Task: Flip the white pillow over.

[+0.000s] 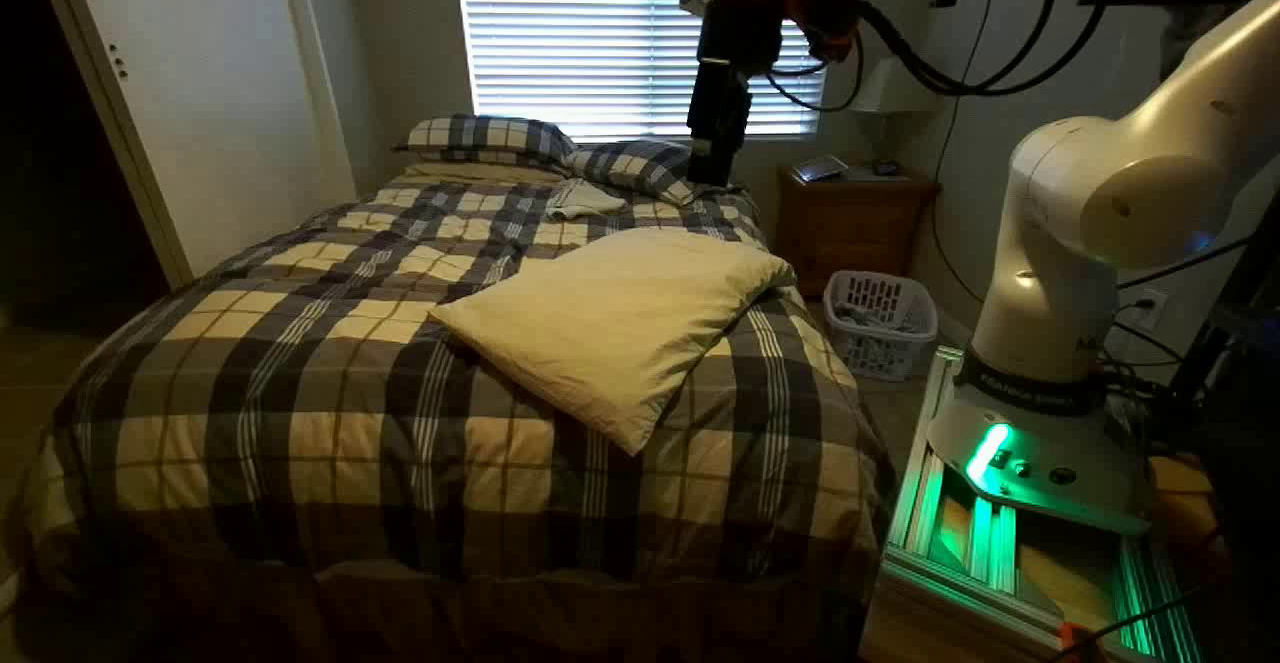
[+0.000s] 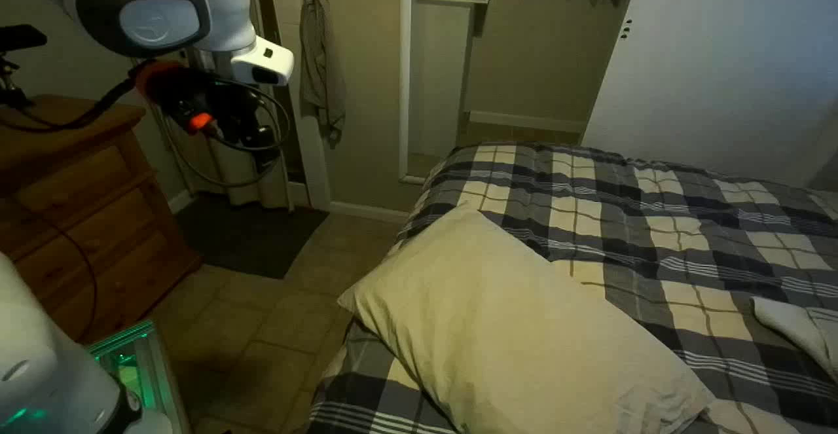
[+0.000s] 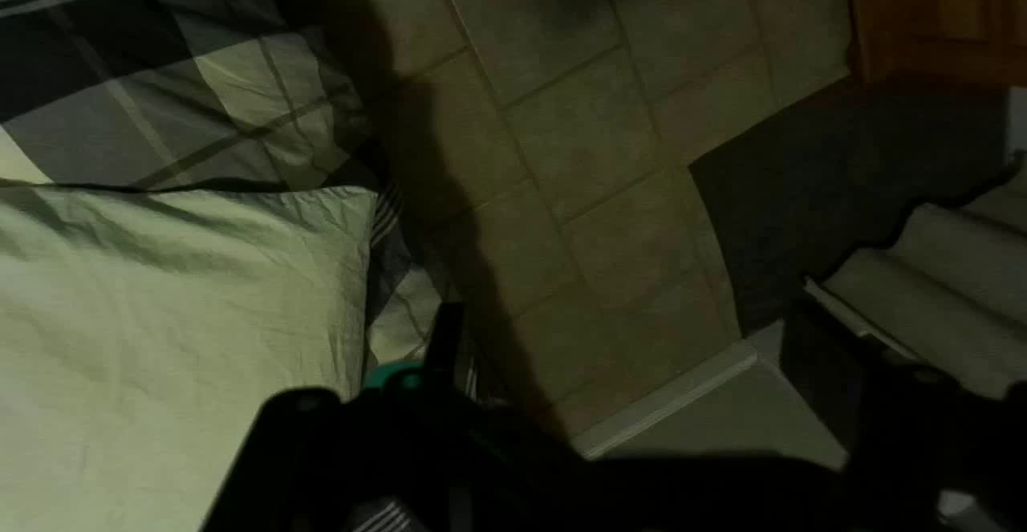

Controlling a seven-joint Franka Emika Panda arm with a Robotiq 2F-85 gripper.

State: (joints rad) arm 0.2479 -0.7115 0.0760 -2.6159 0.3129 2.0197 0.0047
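The white pillow (image 1: 620, 313) is a large cream rectangle lying flat and slightly askew on the plaid bedspread, near the bed's side by the robot. It also shows in an exterior view (image 2: 510, 329), cut off at the bottom. In the wrist view the pillow (image 3: 160, 339) fills the lower left, with one corner towards the bed edge. My gripper (image 1: 712, 168) is raised in the air, apart from the pillow. In the wrist view my gripper's (image 3: 630, 315) dark fingers stand wide apart with nothing between them; the floor and wall show behind.
The plaid bed (image 1: 330, 383) has plaid pillows (image 1: 490, 138) at its head and a small folded cloth (image 1: 585, 200). A white laundry basket (image 1: 880, 328) and nightstand (image 1: 850, 218) stand beside it. A wooden dresser (image 2: 85, 224) stands near the robot; cables hang from the arm.
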